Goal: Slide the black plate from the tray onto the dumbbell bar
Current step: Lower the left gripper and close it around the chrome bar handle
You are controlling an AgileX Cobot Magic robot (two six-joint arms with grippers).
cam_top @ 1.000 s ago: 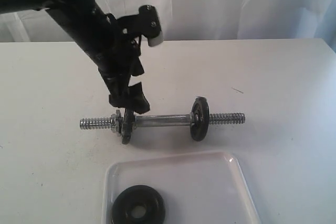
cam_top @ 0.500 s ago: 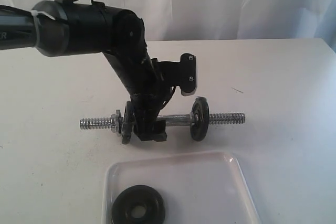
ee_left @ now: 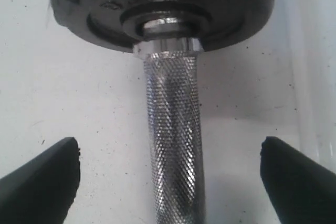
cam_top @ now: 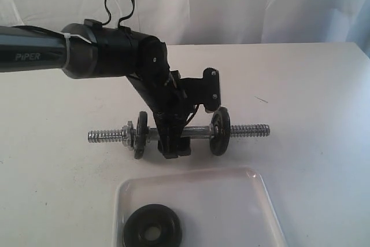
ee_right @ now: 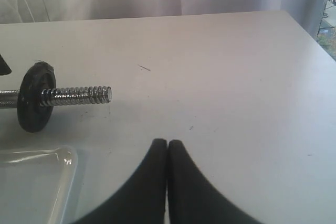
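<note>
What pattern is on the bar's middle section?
Fine crosshatch knurling on the chrome dumbbell bar; clearest in the left wrist view.

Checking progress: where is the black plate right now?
Exterior view, bottom left of centre: the black plate lies flat in the tray, apart from the dumbbell bar.

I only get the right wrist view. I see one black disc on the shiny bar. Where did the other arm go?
Observer: The left end effector is down over the middle of the dumbbell bar, wide open, one finger on each side.
Operator: Where's the black plate I have to move?
Observer: The black plate lies flat in the tray, with nothing holding it.
Operator: Is anything else on the bar?
Observer: Yes, a second disc stands next to the nut, near the other threaded end.
</note>
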